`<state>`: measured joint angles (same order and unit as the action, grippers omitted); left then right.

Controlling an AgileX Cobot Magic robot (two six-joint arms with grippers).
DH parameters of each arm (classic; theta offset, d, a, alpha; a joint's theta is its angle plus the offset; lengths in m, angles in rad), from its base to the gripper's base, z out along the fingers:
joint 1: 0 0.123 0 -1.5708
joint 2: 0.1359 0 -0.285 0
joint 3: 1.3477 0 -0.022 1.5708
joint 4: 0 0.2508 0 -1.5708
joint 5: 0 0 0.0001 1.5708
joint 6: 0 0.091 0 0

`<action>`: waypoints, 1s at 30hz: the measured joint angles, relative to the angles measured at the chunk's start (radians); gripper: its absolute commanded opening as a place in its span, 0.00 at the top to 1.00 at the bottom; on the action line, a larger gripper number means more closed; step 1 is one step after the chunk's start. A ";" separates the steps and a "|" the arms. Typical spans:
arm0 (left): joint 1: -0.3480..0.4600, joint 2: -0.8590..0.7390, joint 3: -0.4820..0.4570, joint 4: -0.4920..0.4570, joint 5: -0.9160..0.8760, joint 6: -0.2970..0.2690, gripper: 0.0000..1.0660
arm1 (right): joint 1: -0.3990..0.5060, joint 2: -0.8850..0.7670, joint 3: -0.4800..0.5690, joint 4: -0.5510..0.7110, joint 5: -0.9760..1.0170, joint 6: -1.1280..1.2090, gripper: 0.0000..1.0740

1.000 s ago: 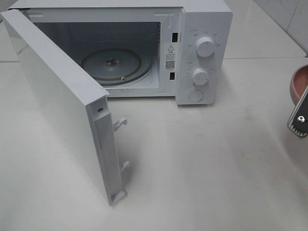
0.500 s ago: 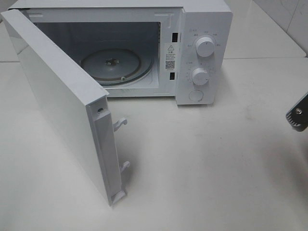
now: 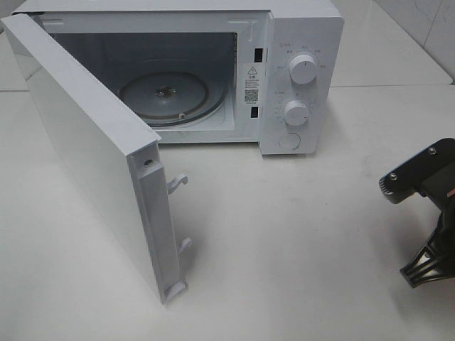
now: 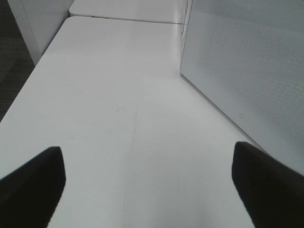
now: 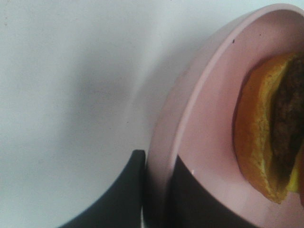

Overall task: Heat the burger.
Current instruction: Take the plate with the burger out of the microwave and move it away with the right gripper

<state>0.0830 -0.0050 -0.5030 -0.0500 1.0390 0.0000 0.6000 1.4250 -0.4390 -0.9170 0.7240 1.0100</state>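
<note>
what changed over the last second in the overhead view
The right arm has come further into the overhead view from the right edge, lower down than before. The pink plate, seen at that edge a second ago, is out of that view now; the wrist view shows the right gripper shut on its rim, with the burger on it. The microwave, its open door and the left gripper are unchanged.

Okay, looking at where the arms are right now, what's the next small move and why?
Probably lower the pink plate to the table and let go of it. The right gripper is shut on the plate's rim with the burger on it, the door stands wide open, and the glass turntable is bare.
</note>
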 measured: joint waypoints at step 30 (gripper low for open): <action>0.000 0.000 0.000 0.000 0.000 0.000 0.18 | -0.042 0.359 -0.004 -0.338 -0.054 0.534 0.91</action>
<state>0.0830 -0.0050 -0.5030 -0.0500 1.0390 0.0000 0.5580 1.7840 -0.4430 -1.2550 0.6700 1.5440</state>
